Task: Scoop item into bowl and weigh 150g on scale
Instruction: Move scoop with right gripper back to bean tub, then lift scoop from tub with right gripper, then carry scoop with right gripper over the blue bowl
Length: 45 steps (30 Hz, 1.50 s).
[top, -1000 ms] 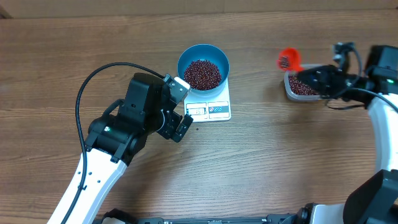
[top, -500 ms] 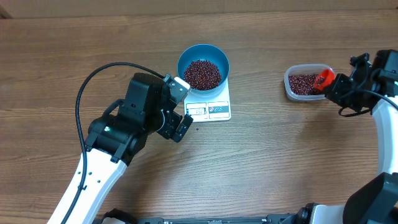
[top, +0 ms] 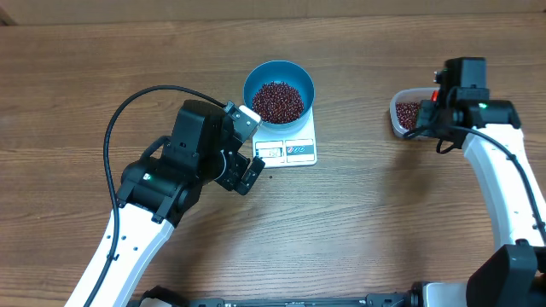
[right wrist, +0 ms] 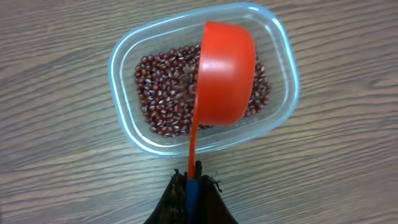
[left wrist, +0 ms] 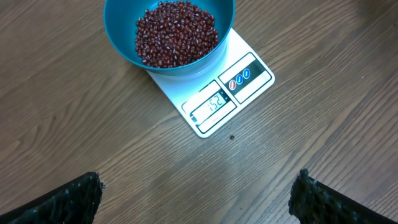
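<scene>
Left gripper gaped wide, fingers far apart, aimed downward. Right gripper pinched shut, tips together, aimed downward.

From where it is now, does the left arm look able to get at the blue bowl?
Probably yes: the left arm points at the bowl on the scale, its jaws wide open, and nothing stands between them.

Bright, even light from above leaves only soft shadows beside the round bright-blue bowl. The right wrist view is blurred; the clear plastic tub shows faint glare on its rim.
</scene>
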### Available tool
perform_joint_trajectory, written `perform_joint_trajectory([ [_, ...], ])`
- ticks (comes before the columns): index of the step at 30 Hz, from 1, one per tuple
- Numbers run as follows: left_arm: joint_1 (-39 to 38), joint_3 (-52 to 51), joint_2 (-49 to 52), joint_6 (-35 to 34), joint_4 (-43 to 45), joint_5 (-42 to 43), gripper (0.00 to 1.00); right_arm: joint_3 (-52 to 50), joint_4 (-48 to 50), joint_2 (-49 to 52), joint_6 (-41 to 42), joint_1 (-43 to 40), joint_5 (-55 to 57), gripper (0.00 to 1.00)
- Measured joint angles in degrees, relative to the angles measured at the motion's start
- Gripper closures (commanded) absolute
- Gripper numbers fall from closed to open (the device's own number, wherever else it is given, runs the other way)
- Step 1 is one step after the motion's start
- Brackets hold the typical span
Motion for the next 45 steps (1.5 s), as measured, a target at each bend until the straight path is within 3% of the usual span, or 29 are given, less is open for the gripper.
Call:
perform_joint_trajectory([
  [31,0.0,0.0,0.0,0.0,0.0,0.0,0.00,0.0,-0.4,0.0,-2.8,8.3,14.0,0.96],
  [35,0.0,0.0,0.0,0.0,0.0,0.0,0.00,0.0,0.6,0.0,-2.8,8.5,9.4,0.96],
  [45,0.0,0.0,0.0,0.0,0.0,0.0,0.00,1.2,13.0,-1.7,-5.8,12.1,-19.1,0.96],
])
